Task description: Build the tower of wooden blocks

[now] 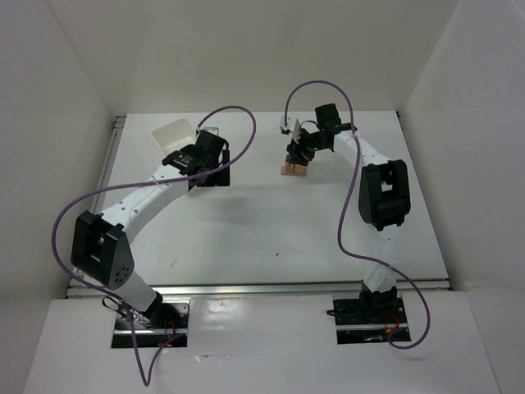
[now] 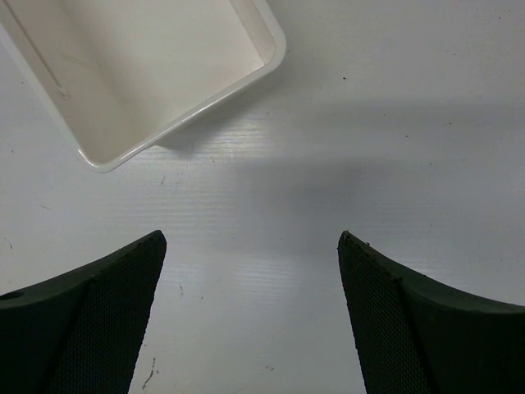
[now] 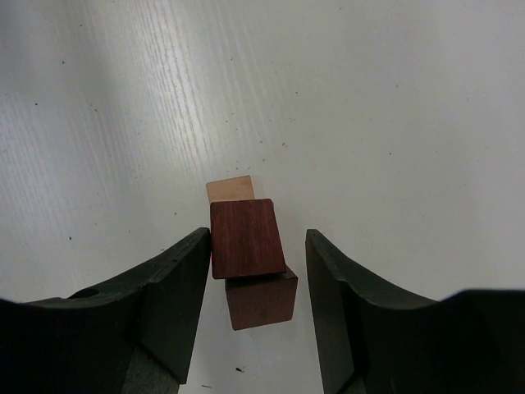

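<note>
The wood block tower (image 1: 290, 169) stands at the back centre of the table. In the right wrist view a dark maroon block (image 3: 244, 238) lies on top, a brown block (image 3: 262, 302) is under it, and a light tan piece (image 3: 230, 189) pokes out behind. My right gripper (image 3: 258, 238) is open around the top block. Its left finger (image 3: 176, 287) touches the block and its right finger (image 3: 336, 304) stands apart from it. In the top view the right gripper (image 1: 297, 156) hovers over the tower. My left gripper (image 2: 252, 246) is open and empty above bare table.
A white rectangular tray (image 2: 275, 57) lies just ahead of the left gripper; it also shows at the back left in the top view (image 1: 174, 134), and what shows of its inside is bare. White walls close in the table on three sides.
</note>
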